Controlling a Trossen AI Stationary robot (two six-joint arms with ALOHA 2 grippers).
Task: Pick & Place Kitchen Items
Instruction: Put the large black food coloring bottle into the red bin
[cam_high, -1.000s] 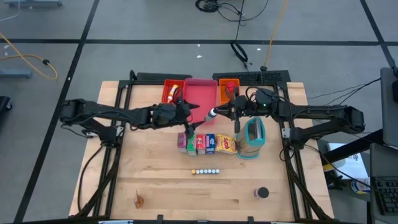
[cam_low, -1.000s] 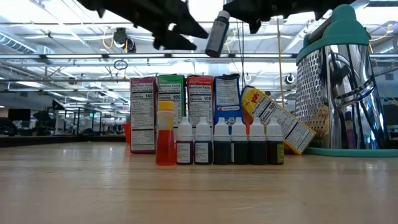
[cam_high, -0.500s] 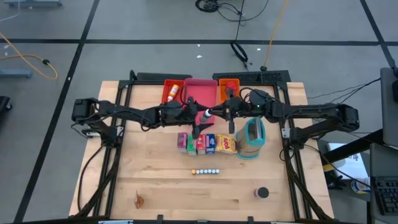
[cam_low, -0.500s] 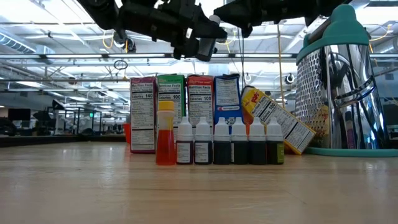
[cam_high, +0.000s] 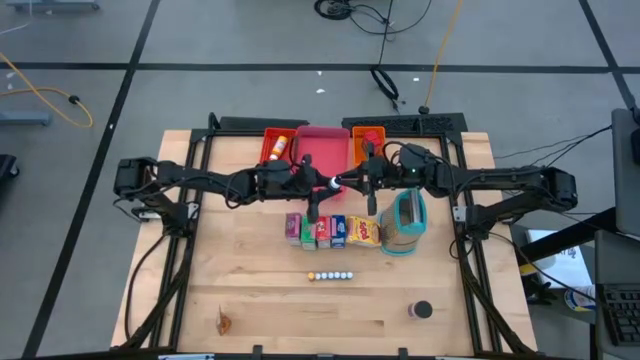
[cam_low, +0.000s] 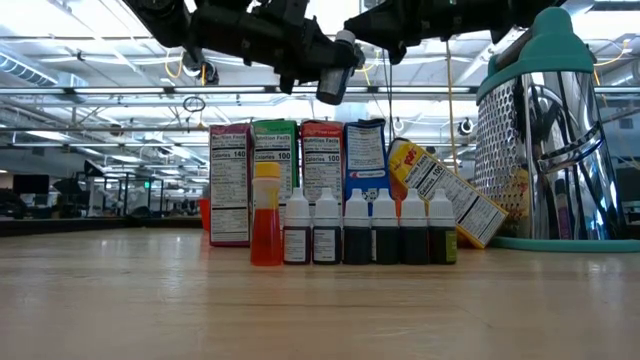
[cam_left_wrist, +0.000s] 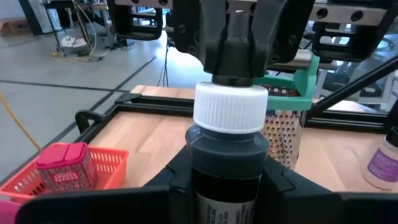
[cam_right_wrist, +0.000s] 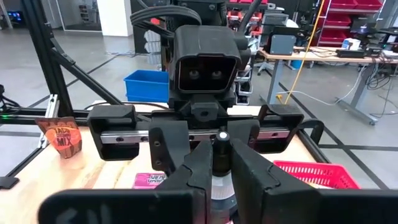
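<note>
Holding a dark cylindrical bottle (cam_left_wrist: 227, 163) with a ribbed white screw cap between them, my two tools meet in the air above the far middle of the wooden table (cam_high: 250, 280). My left tool (cam_left_wrist: 227, 180) is clamped around the bottle's smooth dark body, and my right tool (cam_right_wrist: 214, 163) is pinched together on the small tip above the cap. The bottle hangs over the pink tray (cam_high: 322, 148), just beyond the row of cardboard food boxes (cam_high: 332, 230) that stand upright side by side, purple, green, red, blue, with a yellow one leaning at the right end. Right of the boxes stands a shiny perforated metal grater (cam_high: 405, 222) with a teal rim. Nearer, a short line of tiny dropper bottles (cam_low: 365, 228) sits on the bare wood, and a dark round can (cam_high: 421, 310) lies at the near right.
</note>
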